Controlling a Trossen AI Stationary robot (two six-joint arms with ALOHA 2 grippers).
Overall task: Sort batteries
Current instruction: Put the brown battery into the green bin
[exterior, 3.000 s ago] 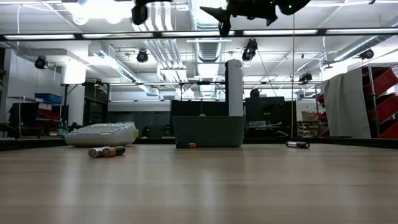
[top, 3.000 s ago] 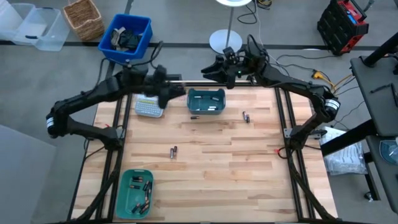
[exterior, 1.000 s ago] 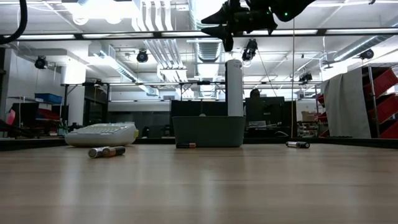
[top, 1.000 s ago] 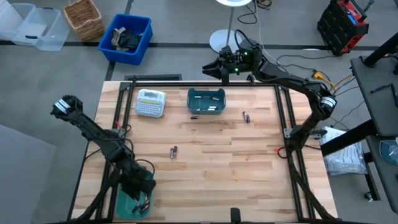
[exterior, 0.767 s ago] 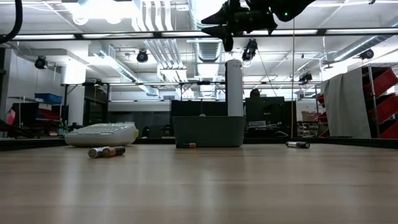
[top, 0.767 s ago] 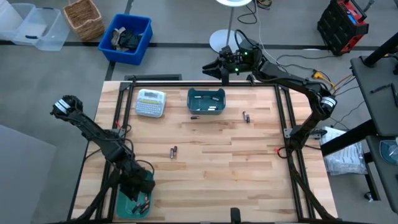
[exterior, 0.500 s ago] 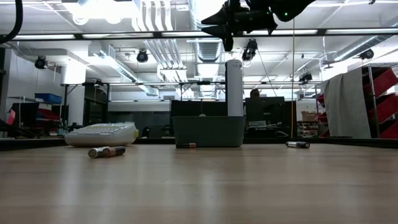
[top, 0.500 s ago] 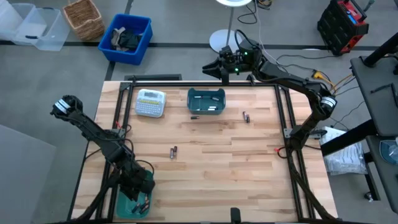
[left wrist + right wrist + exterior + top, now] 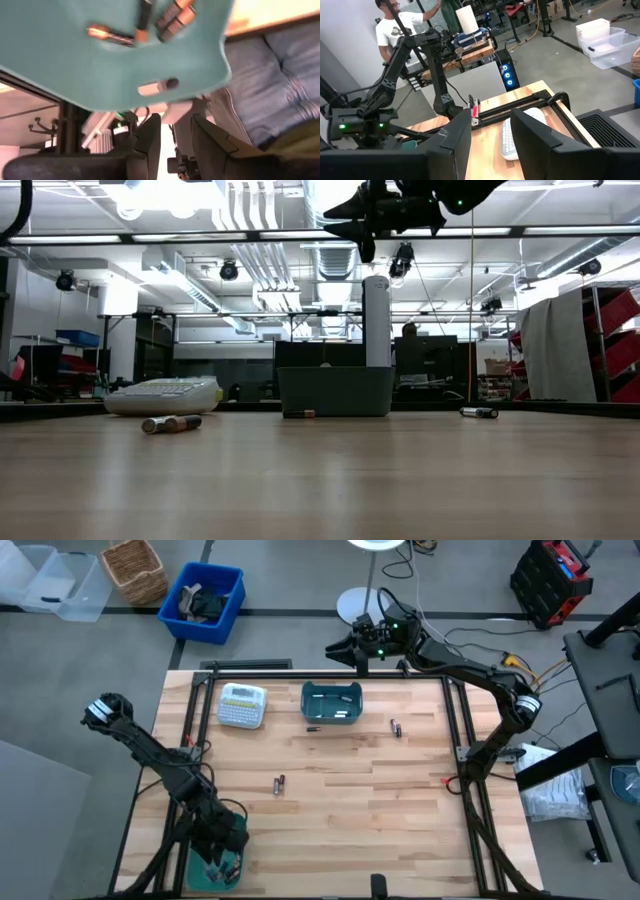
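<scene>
1. The small cylindrical batteries with metallic ends lie in several places on the pale wooden slatted worktop [image 9: 340, 790]: a pair [image 9: 279, 783] left of its middle, another pair [image 9: 396, 727] toward the right side, and a single one [image 9: 312, 728] just in front of the far teal bin.
2. More batteries [image 9: 170, 17] lie inside the teal plastic bin at the near left corner [image 9: 196, 870], which the left wrist view sees from very close.
3. The left gripper [image 9: 222, 845] hangs low over that corner bin; its two dark fingers [image 9: 149, 137] stand a narrow gap apart with nothing between them.
4. A second teal rectangular bin [image 9: 332, 703] sits at the middle of the far edge, with a few pale items inside too small to make out.
5. A white label-maker with a keypad [image 9: 241, 705] rests near the far left corner, beside that bin.
6. The right gripper [image 9: 338, 650] is raised beyond the far edge, fingers [image 9: 455, 137] parted and empty.
7. Off the worktop on the grey floor stand a blue crate [image 9: 202, 599], a wicker basket [image 9: 134, 568] and a clear plastic tub [image 9: 55, 582].
8. The low view looks into a brightly lit workshop; the right wrist view shows a person in a white shirt [image 9: 402, 25] far back.
</scene>
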